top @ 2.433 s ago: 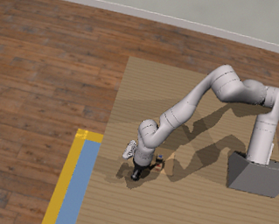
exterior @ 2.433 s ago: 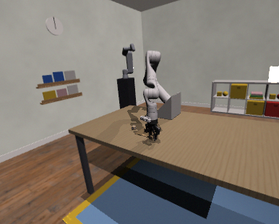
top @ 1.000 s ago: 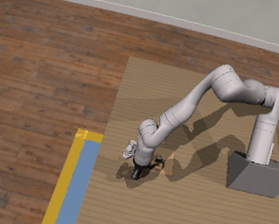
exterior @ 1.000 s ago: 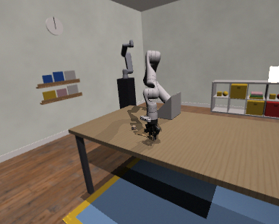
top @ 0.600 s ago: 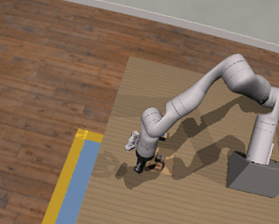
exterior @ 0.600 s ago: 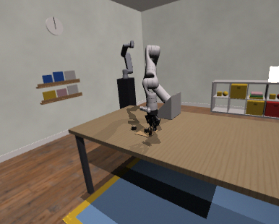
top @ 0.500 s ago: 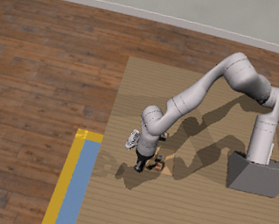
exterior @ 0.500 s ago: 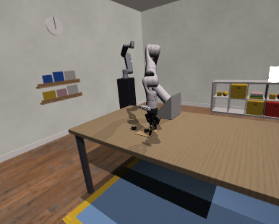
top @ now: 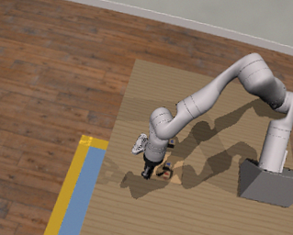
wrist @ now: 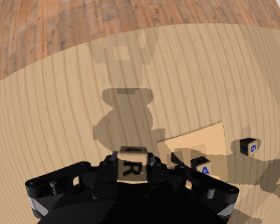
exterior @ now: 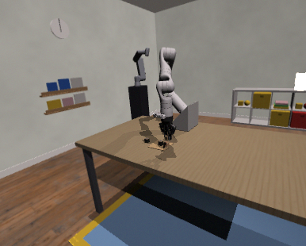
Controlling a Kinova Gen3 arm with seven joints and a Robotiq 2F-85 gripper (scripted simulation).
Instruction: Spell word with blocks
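Note:
My gripper (wrist: 132, 159) is shut on the block that bears a dark letter R (wrist: 131, 167) and holds it above the table, just left of the mat's near corner in the wrist view. The small tan mat (wrist: 196, 140) lies flat to the right of the fingers. A dark block (wrist: 248, 146) lies on the table just past the mat's right edge; its letter is hard to read. Another block with a blue mark (wrist: 203, 171) shows on the mat, partly hidden by my finger. In the top view my gripper (top: 146, 174) hangs beside the mat (top: 173, 169).
The robot's grey base (top: 272, 183) stands at the table's right edge. A blue and yellow floor rug (top: 76, 194) lies past the table's left edge. In the exterior view a second dark arm on a pedestal (exterior: 139, 95) stands behind the table.

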